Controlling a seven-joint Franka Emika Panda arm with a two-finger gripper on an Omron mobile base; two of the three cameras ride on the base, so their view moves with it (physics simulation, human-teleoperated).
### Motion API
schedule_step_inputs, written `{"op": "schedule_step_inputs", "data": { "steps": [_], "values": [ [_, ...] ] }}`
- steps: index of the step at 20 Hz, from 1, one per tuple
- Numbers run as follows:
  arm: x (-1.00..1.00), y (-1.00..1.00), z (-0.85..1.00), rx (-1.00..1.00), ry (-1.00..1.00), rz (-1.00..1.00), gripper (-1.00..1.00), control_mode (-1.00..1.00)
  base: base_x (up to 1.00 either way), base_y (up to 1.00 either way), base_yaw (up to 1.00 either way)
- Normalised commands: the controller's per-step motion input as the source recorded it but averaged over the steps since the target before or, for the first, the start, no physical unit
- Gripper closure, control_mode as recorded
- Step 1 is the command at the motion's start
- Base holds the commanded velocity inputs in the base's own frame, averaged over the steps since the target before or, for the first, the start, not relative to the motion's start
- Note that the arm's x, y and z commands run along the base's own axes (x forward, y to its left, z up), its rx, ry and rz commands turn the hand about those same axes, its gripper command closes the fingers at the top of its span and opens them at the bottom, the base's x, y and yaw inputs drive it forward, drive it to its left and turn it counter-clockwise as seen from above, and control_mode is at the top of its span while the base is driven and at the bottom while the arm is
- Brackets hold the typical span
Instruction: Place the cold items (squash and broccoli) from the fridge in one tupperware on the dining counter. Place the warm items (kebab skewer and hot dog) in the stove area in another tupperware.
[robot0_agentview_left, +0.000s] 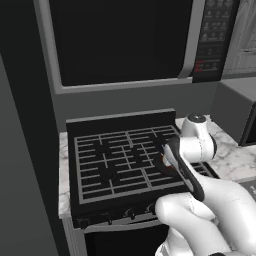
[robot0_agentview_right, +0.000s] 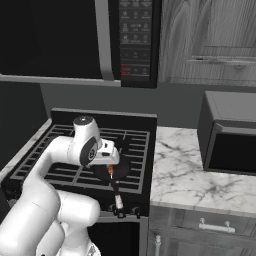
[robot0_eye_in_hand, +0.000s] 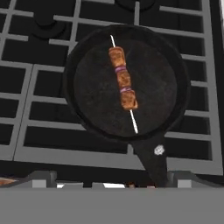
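In the hand view the kebab skewer (robot0_eye_in_hand: 123, 84) lies across the middle of a dark skillet (robot0_eye_in_hand: 92, 94) that sits on the stove grates (robot0_eye_in_hand: 39, 109), its handle pointing to the lower right of the frame. The gripper (robot0_eye_in_hand: 112, 181) hovers above it with jaws spread wide, holding nothing. In the right base view the skillet (robot0_agentview_right: 122, 172) shows below the hand, near the marble counter (robot0_agentview_right: 200, 175)

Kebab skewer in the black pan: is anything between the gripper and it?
Nothing visible. The brown meat kebab skewer lies uncovered in the round black frying pan on the stove grate, directly below the open gripper.
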Motion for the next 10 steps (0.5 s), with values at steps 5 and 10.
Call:
{"op": "schedule_step_inputs", "data": {
  "steps": [5,10],
  "values": [
    [0.39,-0.04,-0.28,0.00,0.05,0.00,-1.00,-1.00,0.00,0.00,0.00],
    [0.38,-0.05,-0.28,0.00,0.06,0.00,-1.00,-1.00,0.00,0.00,0.00]
  ]
}}
